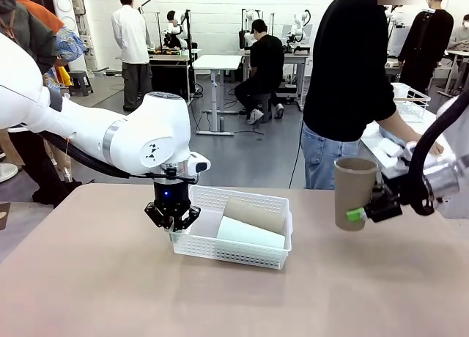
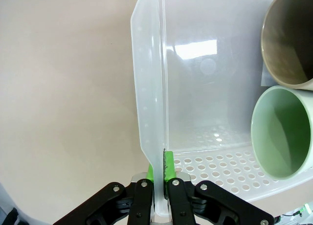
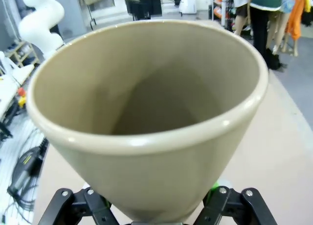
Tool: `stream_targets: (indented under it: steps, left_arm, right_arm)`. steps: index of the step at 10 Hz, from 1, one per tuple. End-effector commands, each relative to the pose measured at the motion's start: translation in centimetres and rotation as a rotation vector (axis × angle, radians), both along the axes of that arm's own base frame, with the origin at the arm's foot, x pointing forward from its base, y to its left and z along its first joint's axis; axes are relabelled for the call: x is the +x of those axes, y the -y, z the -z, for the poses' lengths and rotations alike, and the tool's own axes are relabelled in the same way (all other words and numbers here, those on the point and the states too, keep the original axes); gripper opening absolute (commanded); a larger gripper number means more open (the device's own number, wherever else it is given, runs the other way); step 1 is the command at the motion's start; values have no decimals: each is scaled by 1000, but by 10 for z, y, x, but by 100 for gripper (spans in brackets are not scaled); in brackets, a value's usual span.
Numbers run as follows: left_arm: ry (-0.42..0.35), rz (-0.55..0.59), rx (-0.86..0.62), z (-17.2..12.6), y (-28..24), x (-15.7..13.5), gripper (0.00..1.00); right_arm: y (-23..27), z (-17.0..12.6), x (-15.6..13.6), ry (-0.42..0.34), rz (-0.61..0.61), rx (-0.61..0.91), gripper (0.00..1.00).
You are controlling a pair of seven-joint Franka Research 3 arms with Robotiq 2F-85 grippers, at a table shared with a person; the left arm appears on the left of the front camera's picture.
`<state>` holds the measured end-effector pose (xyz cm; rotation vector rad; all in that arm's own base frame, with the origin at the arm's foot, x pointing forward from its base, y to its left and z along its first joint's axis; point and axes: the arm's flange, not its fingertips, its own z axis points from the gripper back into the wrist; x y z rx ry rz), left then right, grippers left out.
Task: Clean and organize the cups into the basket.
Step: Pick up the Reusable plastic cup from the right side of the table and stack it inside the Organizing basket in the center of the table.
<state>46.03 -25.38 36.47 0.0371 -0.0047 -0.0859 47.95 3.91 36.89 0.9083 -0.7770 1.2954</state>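
Nearest, the left claw is pinched shut on the near-left wall of the basket, which sits on the worktop. A green cup and a brown cup lie sideways inside. Farther right, the right claw clamps the third cup upright, with the basket well to its left.

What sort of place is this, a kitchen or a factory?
Most likely a robotics lab: the left gripper clamps a white basket, the right gripper holds a tan cup, and people work at plain workbenches behind.
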Motion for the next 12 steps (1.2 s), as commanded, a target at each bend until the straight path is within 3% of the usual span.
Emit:
stream_targets:
  steps: [1, 3, 4, 11, 12]
  left_arm:
    - [3, -1, -2, -1, 0, 0, 5]
    - [3, -1, -2, -1, 0, 0, 5]
    - [3, -1, -2, -1, 0, 0, 5]
    - [3, -1, -2, -1, 0, 0, 5]
    - [3, -1, -2, -1, 0, 0, 5]
  right_arm:
    - [-11, -33, -14, -19, 34, -13, 65]
    - [-11, -36, -16, -18, 91, -30, 65]
    - [-12, -52, -10, 1, 29, -7, 65]
    - [-12, -52, -10, 1, 29, -7, 65]
    - [-11, -52, -11, -3, 41, -12, 80]
